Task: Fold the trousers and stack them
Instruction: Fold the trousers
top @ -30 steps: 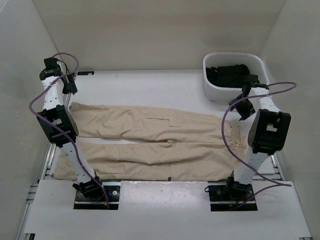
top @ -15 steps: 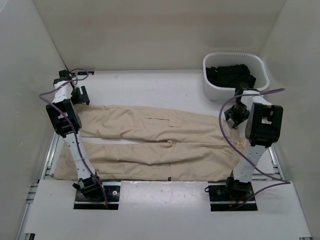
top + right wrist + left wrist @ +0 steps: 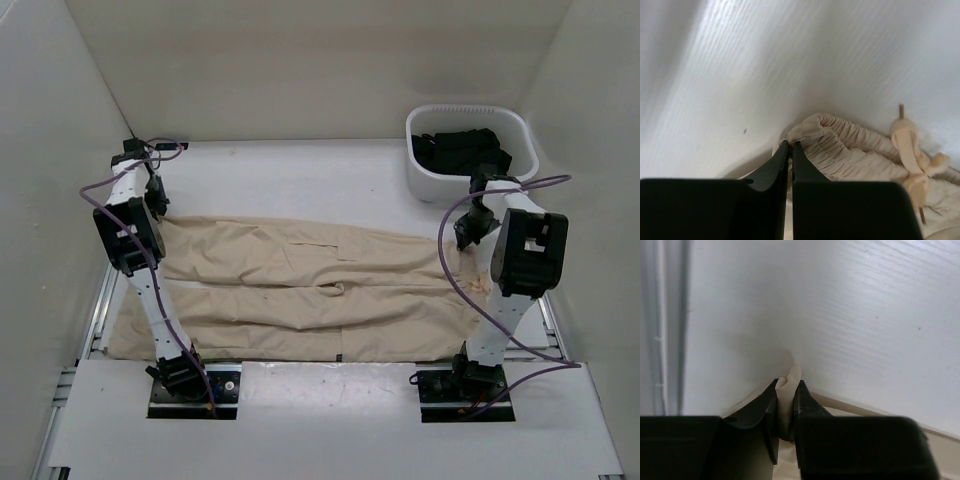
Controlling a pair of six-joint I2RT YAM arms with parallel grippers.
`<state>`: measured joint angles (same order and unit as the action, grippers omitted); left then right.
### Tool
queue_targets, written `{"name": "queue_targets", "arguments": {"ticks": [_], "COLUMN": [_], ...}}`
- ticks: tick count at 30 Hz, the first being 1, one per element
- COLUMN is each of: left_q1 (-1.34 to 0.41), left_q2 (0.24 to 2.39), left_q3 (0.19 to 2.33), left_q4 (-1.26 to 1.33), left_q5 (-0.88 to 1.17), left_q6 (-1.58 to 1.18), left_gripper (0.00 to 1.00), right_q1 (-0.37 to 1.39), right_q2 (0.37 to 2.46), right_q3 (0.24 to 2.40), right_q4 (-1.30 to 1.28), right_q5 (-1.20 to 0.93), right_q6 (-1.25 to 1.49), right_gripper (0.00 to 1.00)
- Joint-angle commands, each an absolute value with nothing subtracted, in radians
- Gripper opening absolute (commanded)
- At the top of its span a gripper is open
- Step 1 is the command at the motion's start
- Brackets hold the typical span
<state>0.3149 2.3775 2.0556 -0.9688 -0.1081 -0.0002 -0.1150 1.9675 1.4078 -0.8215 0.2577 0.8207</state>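
Top external: trousers (image 3: 300,285) spread flat, pinched at both ends

They lie across the table (image 3: 300,170), legs to the left and waist to the right. The left gripper (image 3: 786,390) is clamped on the far leg's hem corner. The right gripper (image 3: 790,145) is clamped on the gathered waistband (image 3: 840,135), near its drawstring (image 3: 910,150).

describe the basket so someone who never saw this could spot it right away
Start at the far right corner of the table, past the waist end of the trousers. The basket sits there: a rounded white tub, the only raised container, holding a black garment.
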Motion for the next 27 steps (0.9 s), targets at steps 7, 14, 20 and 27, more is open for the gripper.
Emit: {"name": "queue_targets", "arguments": {"ticks": [7, 14, 20, 27], "left_q1": [0.327, 0.376, 0.429, 0.46], "left_q2": [1.777, 1.335, 1.137, 1.153], "left_q3": [1.9, 1.301, 0.982, 0.998], "left_q4": [-0.901, -0.802, -0.733, -0.68], "left_q5": [-0.276, -0.252, -0.275, -0.259], "left_q6": [0.0, 0.0, 0.0, 0.0], "left_gripper": [0.14, 0.14, 0.14, 0.14], "right_q1": [-0.107, -0.158, -0.167, -0.206], "right_q2": [1.426, 1.103, 0.928, 0.883], "right_q3": [1.277, 0.935, 0.72, 0.66], "right_q4": [-0.876, -0.853, -0.842, -0.807], "right_q5": [0.38, 0.364, 0.341, 0.334], "right_q6": [0.721, 0.71, 0.756, 0.785], "right_gripper": [0.0, 0.0, 0.0, 0.0]}}
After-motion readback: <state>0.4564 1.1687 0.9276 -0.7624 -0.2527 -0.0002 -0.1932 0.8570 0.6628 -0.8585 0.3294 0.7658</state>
